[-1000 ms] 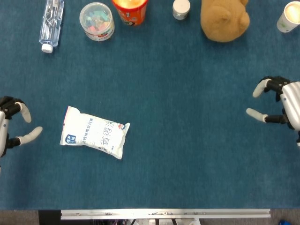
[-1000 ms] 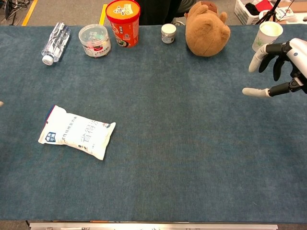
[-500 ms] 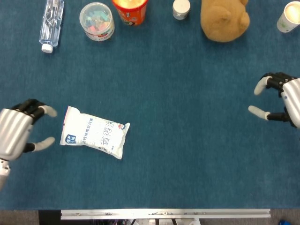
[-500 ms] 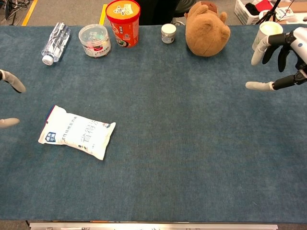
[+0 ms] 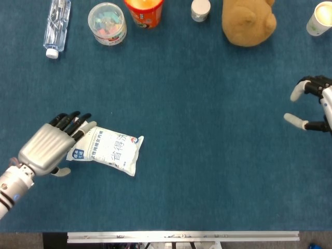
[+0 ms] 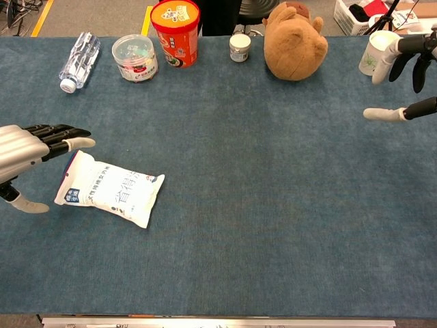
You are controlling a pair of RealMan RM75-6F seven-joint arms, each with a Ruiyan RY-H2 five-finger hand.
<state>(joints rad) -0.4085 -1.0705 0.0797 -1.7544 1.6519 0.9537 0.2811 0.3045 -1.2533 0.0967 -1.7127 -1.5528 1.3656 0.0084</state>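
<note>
White plastic pouch with blue print (image 5: 106, 150) lies flat on the blue felt table (image 5: 207, 155), near its left front. Left hand (image 5: 49, 148) hovers at the pouch's left end, fingers spread, holding nothing. Right hand (image 5: 314, 106) sits well apart at the right edge, fingers apart, empty.

The silver left hand (image 6: 27, 154) hovered with spread fingers just beside the white plastic pouch with blue print (image 6: 108, 188) on the blue cloth table (image 6: 273, 205). The right hand (image 6: 404, 75) hung open near a white paper cup (image 6: 374, 52).
</note>
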